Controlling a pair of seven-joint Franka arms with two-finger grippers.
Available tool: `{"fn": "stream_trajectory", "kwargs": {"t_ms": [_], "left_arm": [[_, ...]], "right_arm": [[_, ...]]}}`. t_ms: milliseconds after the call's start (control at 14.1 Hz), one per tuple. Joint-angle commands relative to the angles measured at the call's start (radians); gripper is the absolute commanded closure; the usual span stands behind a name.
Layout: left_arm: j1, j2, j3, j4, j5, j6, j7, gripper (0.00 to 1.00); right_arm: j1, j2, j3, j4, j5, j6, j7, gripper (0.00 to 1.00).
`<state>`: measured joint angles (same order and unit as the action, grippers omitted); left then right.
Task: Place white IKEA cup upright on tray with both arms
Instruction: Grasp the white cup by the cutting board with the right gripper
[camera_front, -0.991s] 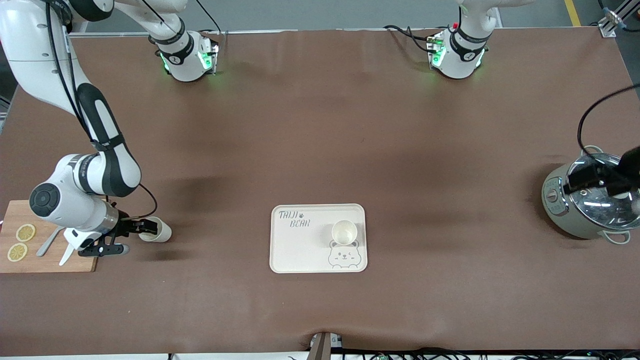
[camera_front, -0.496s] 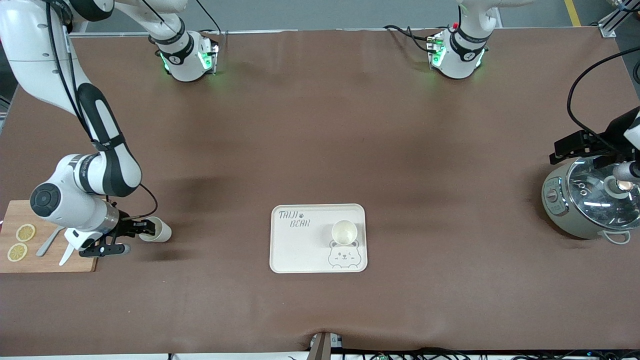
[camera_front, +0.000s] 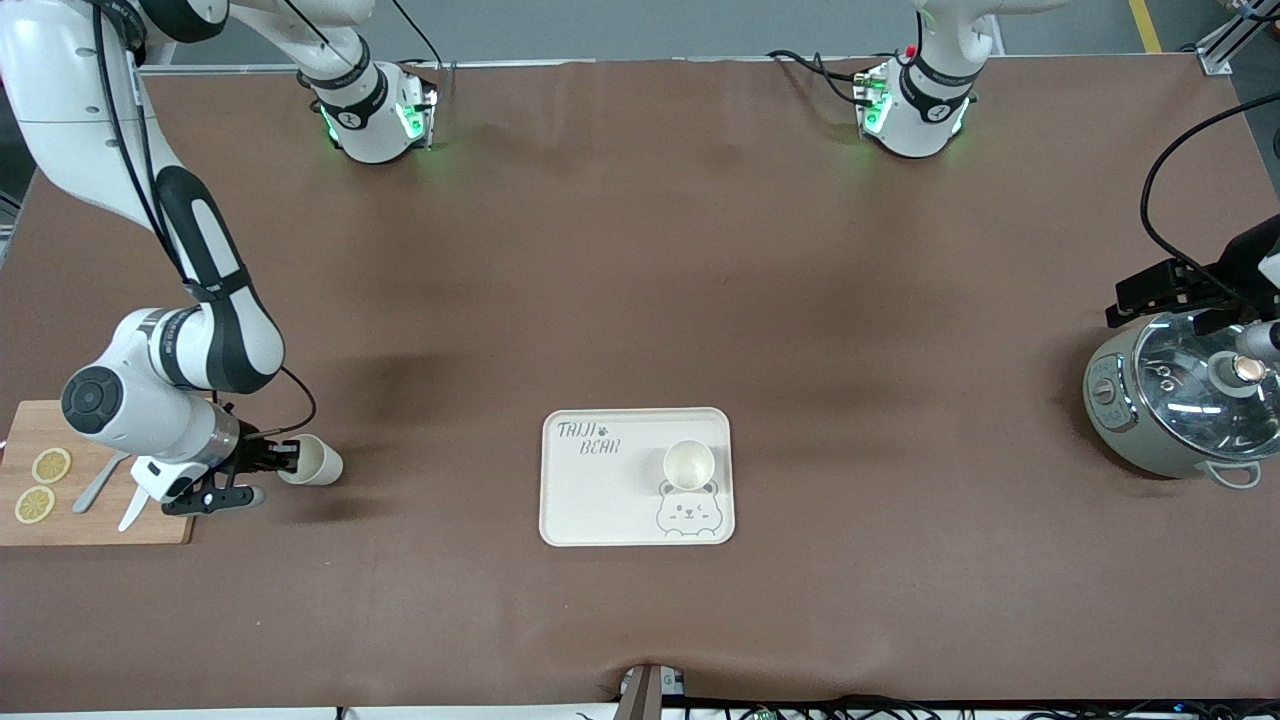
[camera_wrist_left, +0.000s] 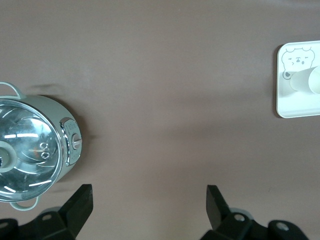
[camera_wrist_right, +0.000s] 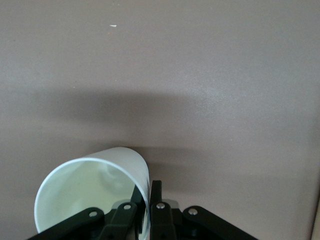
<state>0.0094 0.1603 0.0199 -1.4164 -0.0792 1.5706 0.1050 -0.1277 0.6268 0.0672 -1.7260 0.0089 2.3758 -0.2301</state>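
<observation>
Cup (camera_front: 312, 461) upright on the table, between the cutting board (camera_front: 95, 520) and the tray (camera_front: 637, 476), where a second cup (camera_front: 689, 464) stands upright. Right gripper (camera_front: 288, 459) pinches its rim wall, one finger inside. Likely light, rigid, slippery; the cup's base is hidden. Left gripper (camera_wrist_left: 150, 200) waits spread wide over the pot (camera_front: 1180, 402).
</observation>
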Motion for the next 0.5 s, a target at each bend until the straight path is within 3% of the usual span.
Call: {"fn": "stream_trajectory", "kwargs": {"t_ms": [0, 354, 425], "left_arm": [[0.009, -0.027, 0.0, -0.01, -0.008, -0.02, 0.015, 0.0], [-0.017, -0.051, -0.021, -0.01, -0.004, -0.066, -0.024, 0.0], [-0.054, -0.057, 0.0, -0.01, -0.004, -0.079, -0.025, 0.0]], "right_arm": [[-0.001, -0.006, 0.002, 0.005, -0.004, 0.0, -0.041, 1.0], [0.0, -0.025, 0.006, 0.016, -0.003, -0.01, -0.048, 1.0], [0.0, -0.045, 0.013, 0.023, 0.0, -0.047, -0.045, 1.0]]}}
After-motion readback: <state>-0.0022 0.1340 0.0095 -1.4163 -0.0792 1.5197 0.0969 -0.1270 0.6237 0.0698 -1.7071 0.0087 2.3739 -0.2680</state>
